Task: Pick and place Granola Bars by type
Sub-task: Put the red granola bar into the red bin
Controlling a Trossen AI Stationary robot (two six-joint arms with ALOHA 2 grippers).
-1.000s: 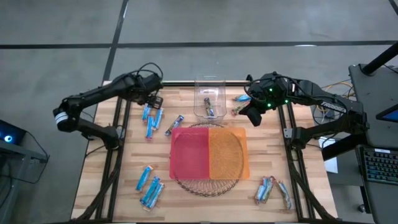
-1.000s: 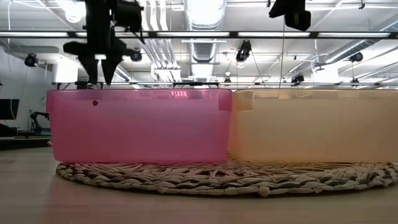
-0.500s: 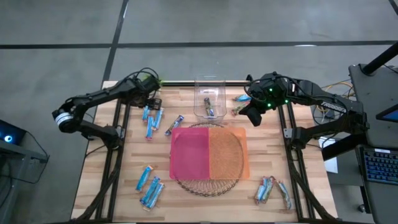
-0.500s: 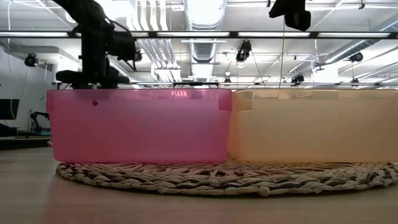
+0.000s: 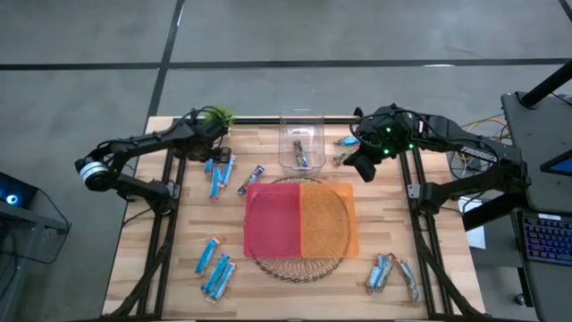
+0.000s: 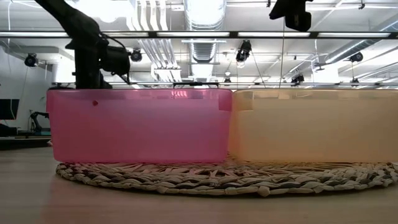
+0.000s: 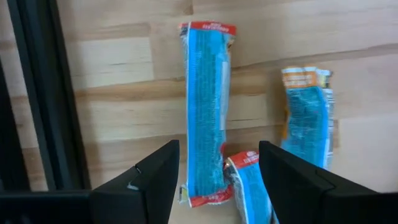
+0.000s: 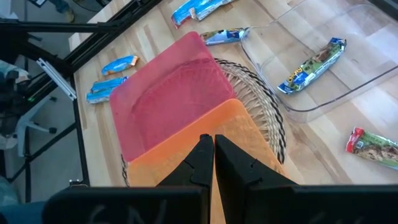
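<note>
While the pink bin [image 5: 273,219] and orange bin [image 5: 329,219] look empty and granola bars [image 5: 217,174] lie scattered on the tabletop [image 5: 188,233], the left end effector [image 7: 214,186] hovers half open over a blue bar [image 7: 205,112], the right end effector [image 8: 208,152] closed, empty.

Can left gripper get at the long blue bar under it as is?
Probably yes. The left gripper is open, its fingers straddling the long blue bar, which lies flat on bare wood. A second blue bar crowds one end and could get pinched.
</note>
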